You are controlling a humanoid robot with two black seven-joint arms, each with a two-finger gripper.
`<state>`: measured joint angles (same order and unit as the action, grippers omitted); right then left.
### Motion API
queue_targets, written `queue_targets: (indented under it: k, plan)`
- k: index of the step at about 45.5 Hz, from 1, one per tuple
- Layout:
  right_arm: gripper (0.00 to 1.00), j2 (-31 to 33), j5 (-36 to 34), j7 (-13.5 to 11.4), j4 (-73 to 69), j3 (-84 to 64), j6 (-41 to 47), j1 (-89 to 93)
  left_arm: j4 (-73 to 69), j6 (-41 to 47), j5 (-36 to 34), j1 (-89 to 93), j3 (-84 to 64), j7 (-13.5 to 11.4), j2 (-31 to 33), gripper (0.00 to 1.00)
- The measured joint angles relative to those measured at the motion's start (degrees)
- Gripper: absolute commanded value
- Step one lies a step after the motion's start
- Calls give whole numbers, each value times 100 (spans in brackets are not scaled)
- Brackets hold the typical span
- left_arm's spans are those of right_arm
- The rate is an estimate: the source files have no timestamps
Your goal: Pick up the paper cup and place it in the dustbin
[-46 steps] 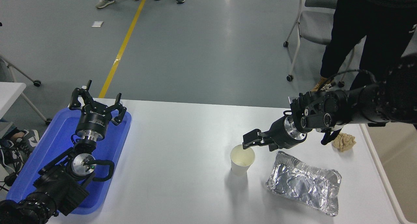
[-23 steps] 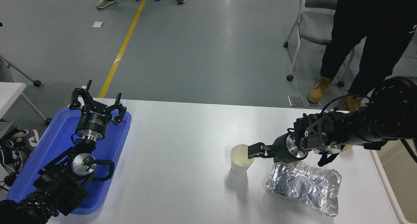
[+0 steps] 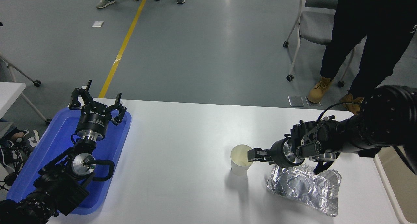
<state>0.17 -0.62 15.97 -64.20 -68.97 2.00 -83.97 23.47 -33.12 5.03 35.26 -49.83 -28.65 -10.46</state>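
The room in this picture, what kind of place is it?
Probably a robotics lab or test hall: a grey floor with a yellow line, a wheeled chair, and a white table where the right gripper meets a paper cup.

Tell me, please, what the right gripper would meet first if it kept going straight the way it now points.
Most likely the paper cup: the right gripper points mostly down, tilted a little left, and its tip is already at the cup's right rim, though one view cannot confirm contact.

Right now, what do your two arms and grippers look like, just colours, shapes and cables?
Both arms are matte black. The left gripper has curved, claw-like black fingers on a round black body with small white lettering, above a silver metal ring and looped black cables. The right gripper has blocky black fingers, a silver wrist ring, and a thin black cable arching over the forearm.
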Motion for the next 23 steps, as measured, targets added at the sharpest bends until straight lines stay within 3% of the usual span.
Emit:
queue_targets:
  k: [10, 23]
  plan:
    - [0, -11, 18, 7, 5, -13, -67, 30, 0, 0, 0, 0, 0, 0, 0, 100]
    - [0, -15, 54, 25, -10, -18, -84, 36, 0, 0, 0, 3, 0, 0, 0, 100]
